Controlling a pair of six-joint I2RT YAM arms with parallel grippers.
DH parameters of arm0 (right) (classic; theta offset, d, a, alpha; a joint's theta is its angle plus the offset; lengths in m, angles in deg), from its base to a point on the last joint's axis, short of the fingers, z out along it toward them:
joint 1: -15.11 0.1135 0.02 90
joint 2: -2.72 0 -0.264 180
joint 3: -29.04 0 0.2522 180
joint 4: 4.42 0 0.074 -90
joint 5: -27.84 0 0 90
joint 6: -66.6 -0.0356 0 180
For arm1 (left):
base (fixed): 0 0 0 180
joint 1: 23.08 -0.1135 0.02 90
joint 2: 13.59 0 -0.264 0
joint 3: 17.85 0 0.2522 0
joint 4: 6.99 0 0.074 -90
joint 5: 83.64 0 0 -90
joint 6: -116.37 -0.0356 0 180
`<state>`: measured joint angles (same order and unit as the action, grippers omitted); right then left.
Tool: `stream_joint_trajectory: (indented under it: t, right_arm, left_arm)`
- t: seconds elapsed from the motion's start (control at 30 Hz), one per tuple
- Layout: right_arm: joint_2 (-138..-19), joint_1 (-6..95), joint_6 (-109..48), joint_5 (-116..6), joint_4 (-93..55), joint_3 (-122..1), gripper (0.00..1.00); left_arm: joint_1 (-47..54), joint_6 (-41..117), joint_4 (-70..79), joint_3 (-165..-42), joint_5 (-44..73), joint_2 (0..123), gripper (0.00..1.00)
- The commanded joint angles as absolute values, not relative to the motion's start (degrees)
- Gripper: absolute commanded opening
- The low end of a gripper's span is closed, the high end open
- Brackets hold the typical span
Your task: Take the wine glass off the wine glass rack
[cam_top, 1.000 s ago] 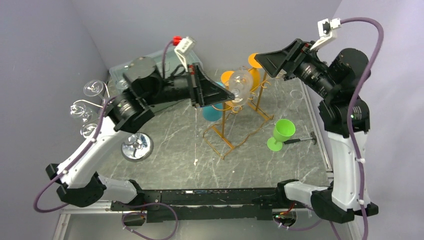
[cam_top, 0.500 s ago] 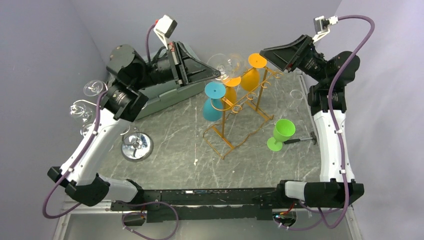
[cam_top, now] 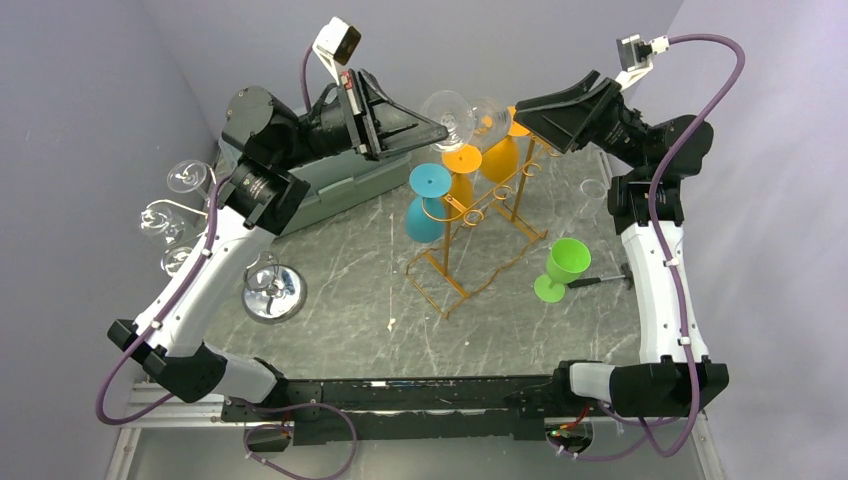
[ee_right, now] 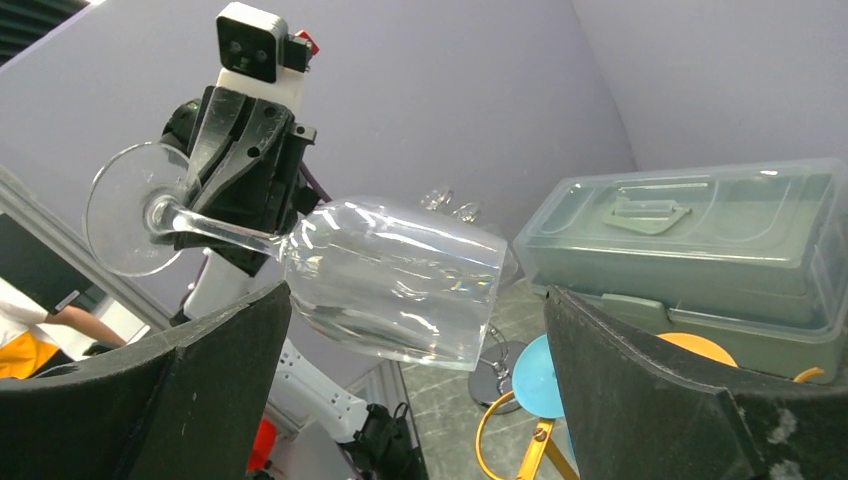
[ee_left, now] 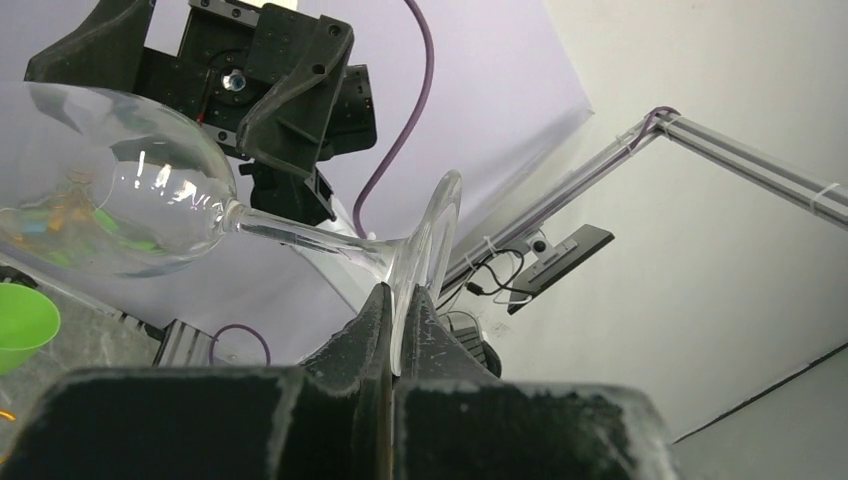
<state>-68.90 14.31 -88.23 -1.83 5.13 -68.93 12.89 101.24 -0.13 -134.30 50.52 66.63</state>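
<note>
A clear wine glass (cam_top: 482,118) lies on its side in the air, above the back end of the golden wire wine glass rack (cam_top: 452,268). My left gripper (cam_top: 440,127) is shut on the rim of its foot (ee_left: 432,240), and the bowl (ee_left: 120,210) points away toward the right arm. My right gripper (ee_right: 417,292) is open, and the bowl (ee_right: 395,280) hangs just ahead of its spread fingers without touching them. A teal glass (cam_top: 425,205) and two orange glasses (cam_top: 503,155) still hang on the rack.
A green cup (cam_top: 566,265) stands on the marble table right of the rack. A grey lidded box (ee_right: 690,240) sits at the back left. A chrome round-based stand (cam_top: 270,296) with clear glasses (cam_top: 165,220) is at the left.
My left arm has lifted the clear glass up and back, away from the rack. The right gripper has opened wider.
</note>
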Motion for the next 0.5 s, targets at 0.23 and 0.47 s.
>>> stream_joint_trajectory:
  t: [0.23, 0.47]
  right_arm:
    - [-68.57, 14.76, -94.40, -1.57, 16.12, -67.90, 1.00]
    - [-67.85, 17.49, -98.33, -1.53, 22.21, -66.51, 1.00]
  left_arm:
    - [12.78, 106.87, -12.76, -137.46, 50.17, 66.04, 0.00]
    - [12.78, 110.32, -18.05, -136.45, 49.95, 67.11, 0.00]
